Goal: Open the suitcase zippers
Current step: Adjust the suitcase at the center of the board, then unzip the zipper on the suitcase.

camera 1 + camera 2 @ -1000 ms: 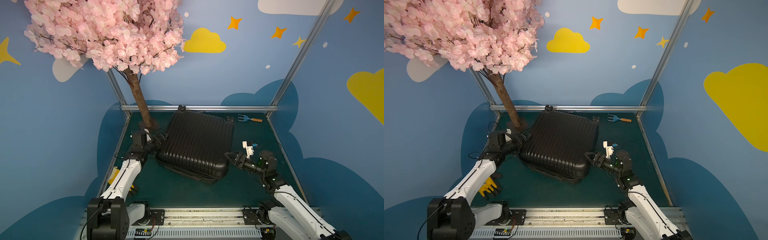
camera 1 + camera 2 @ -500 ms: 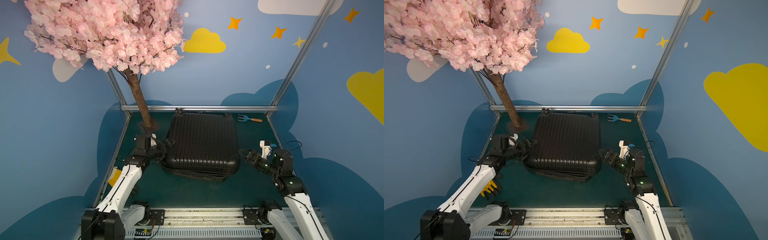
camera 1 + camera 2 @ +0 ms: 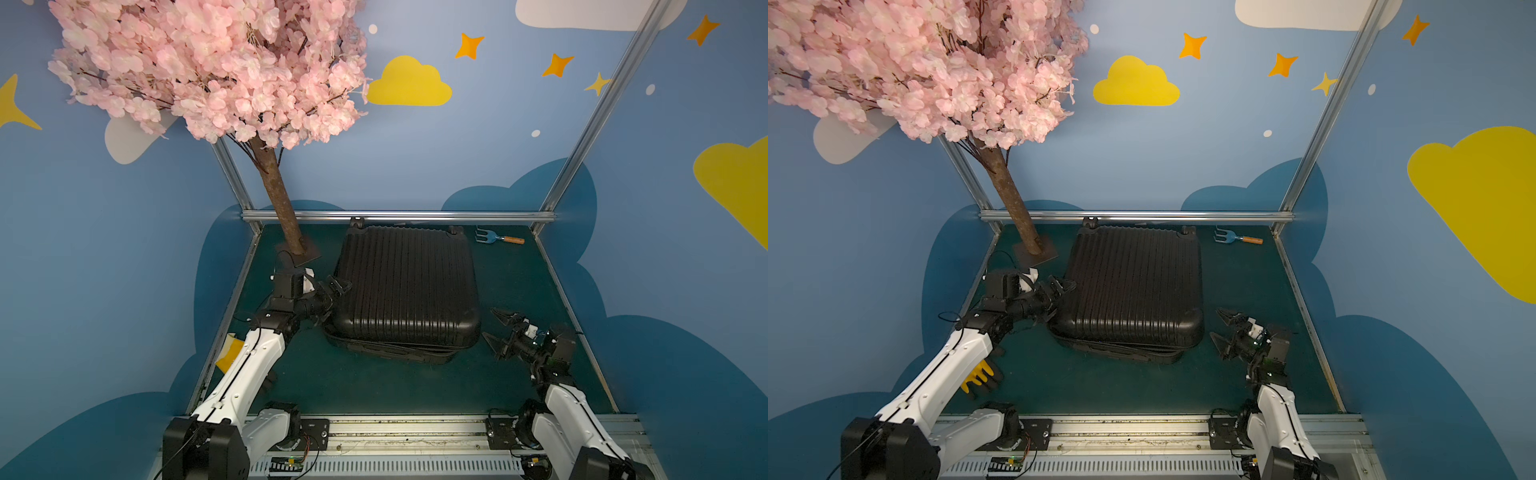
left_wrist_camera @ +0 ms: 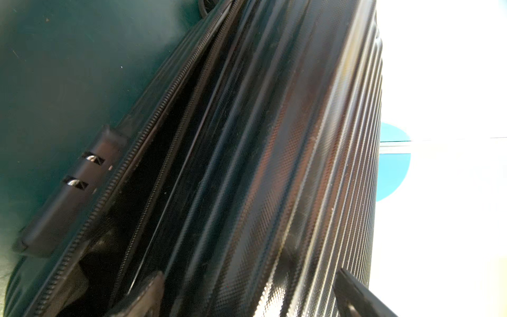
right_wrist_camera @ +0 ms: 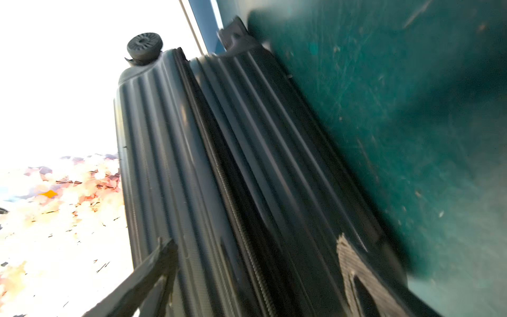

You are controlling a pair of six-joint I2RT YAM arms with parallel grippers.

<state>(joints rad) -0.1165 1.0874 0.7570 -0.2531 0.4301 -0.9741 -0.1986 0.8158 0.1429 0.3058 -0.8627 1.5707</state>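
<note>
The suitcase [image 3: 407, 286] is lying flat on the green mat [image 3: 374, 386], just beside the tree [image 3: 276, 195]. On its tree-facing side the zippers [image 4: 152, 120] are standing parted. Two rows of fine teeth are running apart with a dark slit between them, and in both top views the upper shell is sitting slightly askew over the lower one. Only black lining is showing through the slit, and whether anything is lying inside cannot be told. On the side turned away from the tree, one toothed track [image 5: 238, 219] is running between the two shells, too blurred to say whether it is parted. The shell is glinting as hard black plastic, ribbed lengthwise, finely cross-hatched and rounded at the corners, with a round spoked wheel [image 5: 144, 45] jutting from one corner. A matte black block [image 4: 55, 214] with two slots of shiny metal is sitting beside the teeth. The left gripper [image 3: 337, 287] is reaching in between the tree's base plate [image 3: 307, 255] and the suitcase. Its fingers [image 4: 145, 293] are spread wide with the upper shell's edge between them, but contact cannot be told. The right gripper [image 3: 496, 328] is hovering just off the suitcase's side away from the tree, fingers spread, pinching nothing. A blue hand rake [image 3: 496, 239] with a wooden handle is lying well apart from the tree, past the suitcase. A yellow glove [image 3: 978, 376] is lying under the left arm, also well apart from the tree.
</note>
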